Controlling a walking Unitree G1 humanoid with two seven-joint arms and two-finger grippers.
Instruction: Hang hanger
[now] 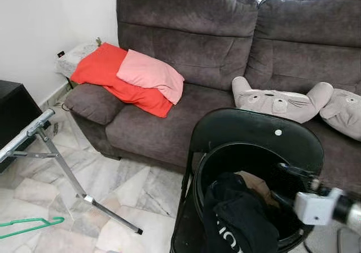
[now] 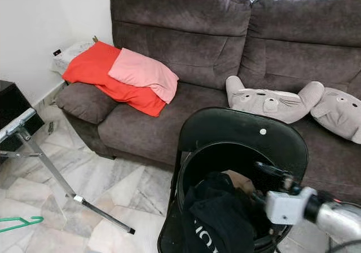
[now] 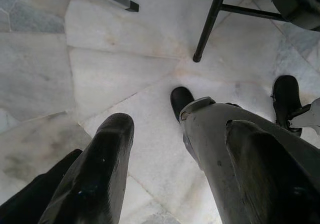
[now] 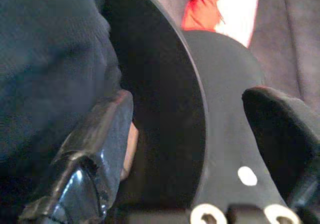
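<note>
A green hanger is above the marble floor at the lower left. Above it slants a metal drying rack's rail on thin legs. My right gripper is open at the right side of a black bucket that sits on a black folding chair. In the right wrist view one finger is inside the bucket next to black clothing; the other finger is outside the rim. My left gripper hangs open over the floor beside my leg, holding nothing.
A dark grey sofa fills the back, with red and pink cushions and grey cat-shaped pillows. A black cabinet stands at the left wall. The chair's legs and my feet are on the floor.
</note>
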